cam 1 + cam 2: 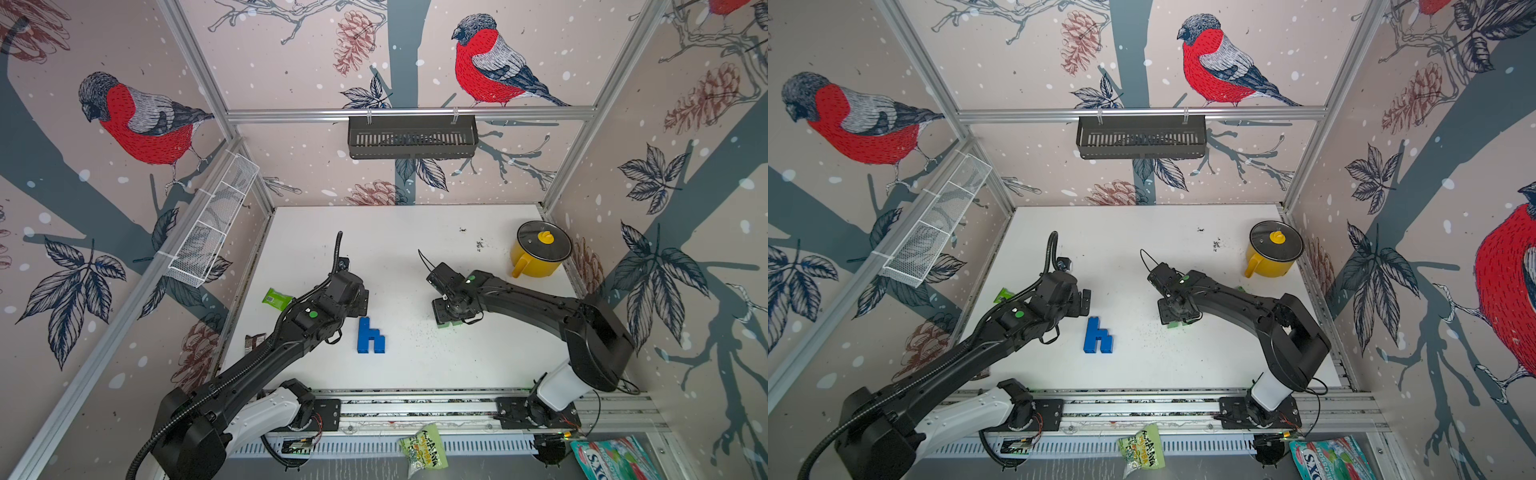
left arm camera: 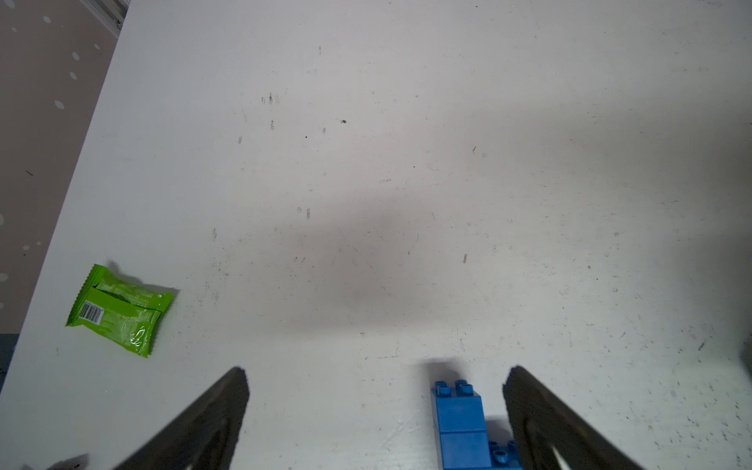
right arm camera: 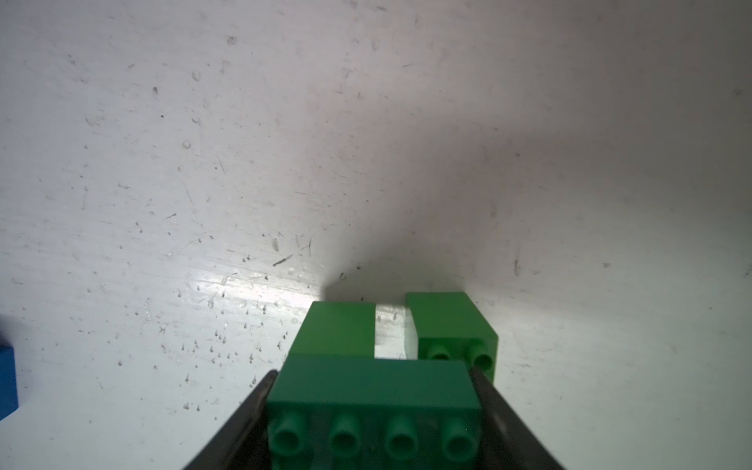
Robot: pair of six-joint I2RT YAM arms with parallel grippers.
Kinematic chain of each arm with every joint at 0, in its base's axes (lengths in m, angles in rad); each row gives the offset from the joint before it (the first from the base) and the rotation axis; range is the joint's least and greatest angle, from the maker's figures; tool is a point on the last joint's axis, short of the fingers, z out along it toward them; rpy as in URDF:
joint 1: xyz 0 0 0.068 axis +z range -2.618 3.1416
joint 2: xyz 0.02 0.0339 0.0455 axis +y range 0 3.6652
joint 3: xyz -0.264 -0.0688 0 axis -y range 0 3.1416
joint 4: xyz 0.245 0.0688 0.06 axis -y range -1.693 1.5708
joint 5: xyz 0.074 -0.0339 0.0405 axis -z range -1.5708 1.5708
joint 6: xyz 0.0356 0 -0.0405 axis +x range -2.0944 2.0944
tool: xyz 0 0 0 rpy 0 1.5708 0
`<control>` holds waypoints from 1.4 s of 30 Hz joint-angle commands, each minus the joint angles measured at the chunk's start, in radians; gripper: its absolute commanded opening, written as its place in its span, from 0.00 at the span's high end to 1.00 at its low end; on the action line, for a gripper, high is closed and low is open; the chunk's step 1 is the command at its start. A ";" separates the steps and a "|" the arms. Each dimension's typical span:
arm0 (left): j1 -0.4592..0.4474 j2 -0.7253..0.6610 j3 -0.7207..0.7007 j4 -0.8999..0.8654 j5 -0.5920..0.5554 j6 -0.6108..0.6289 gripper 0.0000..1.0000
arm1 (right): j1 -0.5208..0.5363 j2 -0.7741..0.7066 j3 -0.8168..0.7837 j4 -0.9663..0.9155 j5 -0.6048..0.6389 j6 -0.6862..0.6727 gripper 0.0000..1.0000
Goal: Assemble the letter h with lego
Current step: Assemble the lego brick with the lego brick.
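Ahead of the right tool (image 3: 373, 376), clamping a long green studded plastic brick (image 3: 368, 407), two square green bricks (image 3: 337, 331) likely await pressing on, while the left tool (image 2: 376, 371) hangs open.

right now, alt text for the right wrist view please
The right end effector grips a long green four-stud brick. Beyond it a square green brick and a second green brick lie apart on the scuffed white table.

Green bricks (image 1: 443, 326) mostly hidden beneath the right arm (image 1: 519, 299) in both top views
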 commanded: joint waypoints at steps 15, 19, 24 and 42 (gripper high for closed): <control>0.000 0.005 0.006 -0.007 0.005 0.008 0.02 | -0.013 0.007 -0.011 0.017 -0.016 0.001 0.49; 0.000 0.005 0.007 -0.007 0.008 0.008 0.02 | -0.014 0.013 -0.010 0.012 -0.015 -0.001 0.48; 0.001 0.005 0.007 -0.006 0.011 0.008 0.02 | -0.012 0.020 -0.010 0.008 -0.011 0.001 0.47; 0.000 0.007 0.007 -0.005 0.019 0.010 0.02 | 0.004 0.008 0.018 -0.016 0.021 0.015 0.19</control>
